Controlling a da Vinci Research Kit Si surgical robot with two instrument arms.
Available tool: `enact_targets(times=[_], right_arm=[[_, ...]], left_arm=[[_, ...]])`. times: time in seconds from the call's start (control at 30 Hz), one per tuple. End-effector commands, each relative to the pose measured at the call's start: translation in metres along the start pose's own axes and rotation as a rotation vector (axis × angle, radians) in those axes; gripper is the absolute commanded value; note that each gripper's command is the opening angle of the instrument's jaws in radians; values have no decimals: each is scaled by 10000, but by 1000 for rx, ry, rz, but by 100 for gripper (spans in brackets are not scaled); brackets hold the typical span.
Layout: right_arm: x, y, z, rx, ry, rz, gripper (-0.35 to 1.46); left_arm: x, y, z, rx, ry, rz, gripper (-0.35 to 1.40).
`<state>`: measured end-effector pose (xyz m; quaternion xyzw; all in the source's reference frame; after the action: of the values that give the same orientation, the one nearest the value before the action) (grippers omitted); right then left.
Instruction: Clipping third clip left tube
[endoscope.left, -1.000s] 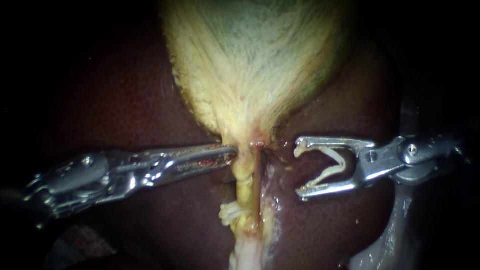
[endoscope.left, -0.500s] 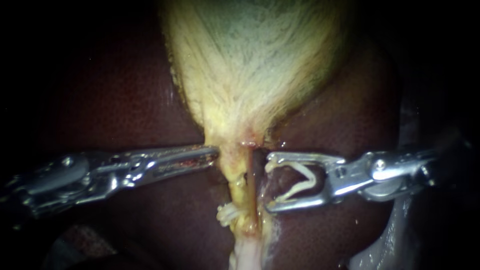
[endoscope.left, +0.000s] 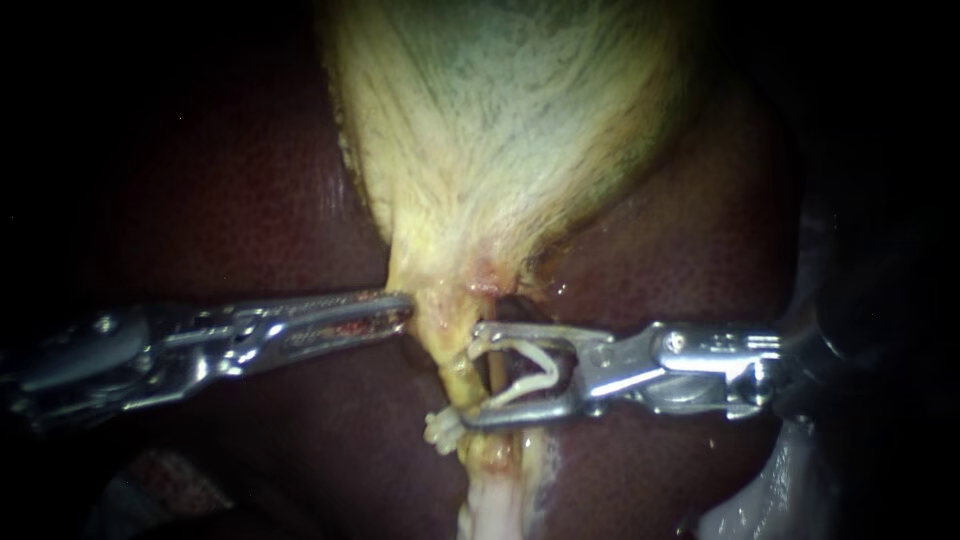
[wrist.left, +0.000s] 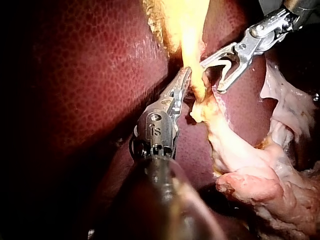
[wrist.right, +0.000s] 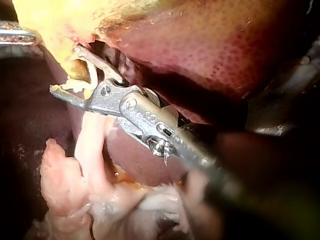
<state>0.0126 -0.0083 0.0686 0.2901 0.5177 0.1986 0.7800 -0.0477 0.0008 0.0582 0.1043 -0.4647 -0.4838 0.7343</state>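
Two steel instruments. The left instrument's (endoscope.left: 395, 310) jaws pinch the fibrous yellow gallbladder (endoscope.left: 500, 150) neck, tips buried. The right instrument's (endoscope.left: 475, 383) jaws stand wide, carrying a white V-shaped clip (endoscope.left: 535, 365) astride the slim tube (endoscope.left: 465, 385), whose far side is hidden.

a pale yellow gallbladder (endoscope.left: 500, 130) tapers downward between dark red liver (endoscope.left: 230, 200) into a thin tube (endoscope.left: 455, 375). the left instrument (endoscope.left: 398, 308) enters from the left, jaws closed on the gallbladder's narrow neck. the right instrument (endoscope.left: 472, 378) enters from the right — its jaws stand wide apart, holding an open clip (endoscope.left: 530, 365), tips reaching the tube. just below, a fitted clip (endoscope.left: 440, 428) sits on the tube.
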Motion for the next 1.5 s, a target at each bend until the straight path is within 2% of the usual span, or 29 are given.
enact_targets(times=[0.03, 0.23, 0.37, 0.5, 0.6, 0.73, 0.83, 0.93, 1.1, 1.23, 1.5], right_arm=[[-3, 1, 2, 2, -1, -2, 56], [-22, 7, 14, 7, -4, 6, 54], [-32, 6, 22, 4, -17, 15, 53], [-38, -2, 33, 15, -21, 30, 53], [-38, -11, 41, 55, -31, 33, 53], [-28, -20, 49, 110, -45, 23, 53], [-19, -21, 50, 135, -53, 17, 53], [-8, -18, 45, 120, -47, 14, 52], [22, -7, 29, 104, -34, 46, 49], [39, -2, 21, 87, -26, 46, 46], [45, -1, 20, 71, -22, 45, 41]], left_arm=[[-1, -1, 0, -1, 0, -1, -35], [-5, -3, -1, -1, 1, -3, -35], [-9, -4, 2, 0, -4, -6, -35], [-10, -5, 6, -1, -8, -7, -35], [-11, -5, 8, -1, -8, -7, -35], [-11, -6, 10, -2, -8, -7, -35], [-11, -6, 10, -3, -8, -7, -35], [-10, -6, 11, -3, -8, -7, -35], [-9, -7, 13, -7, -10, -7, -35], [-8, -8, 15, -6, -10, -6, -35], [-7, -9, 17, -4, -10, -6, -35]])
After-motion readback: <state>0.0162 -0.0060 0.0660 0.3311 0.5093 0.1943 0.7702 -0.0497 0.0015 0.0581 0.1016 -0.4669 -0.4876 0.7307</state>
